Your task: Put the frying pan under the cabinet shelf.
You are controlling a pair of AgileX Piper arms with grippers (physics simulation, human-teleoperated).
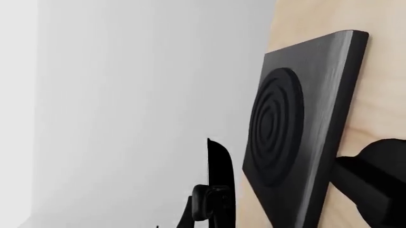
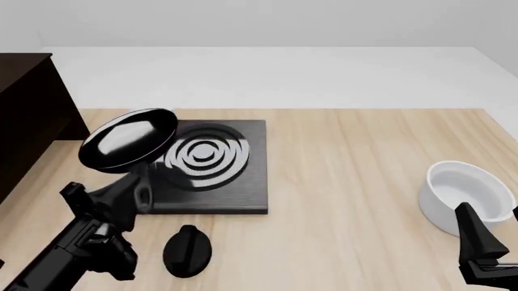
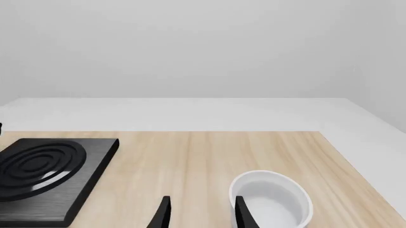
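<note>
The frying pan (image 2: 130, 139), black with a glossy grey inside, hangs tilted in the air over the left edge of the stove plate. Its handle runs down into my left gripper (image 2: 133, 195), which is shut on it. The dark brown cabinet shelf (image 2: 28, 115) stands at the table's far left, just left of the pan and apart from it. In the left wrist view the stove plate shows large, with narrow black parts (image 1: 219, 185) at the bottom. My right gripper (image 3: 203, 216) is open and holds nothing, low beside the white bowl (image 3: 273, 199).
The flat black stove plate (image 2: 215, 170) with silver rings lies left of centre and also shows in the right part of the left wrist view (image 1: 298, 123). A small black knob (image 2: 188, 250) lies in front of it. The white bowl (image 2: 467, 197) stands at the right edge.
</note>
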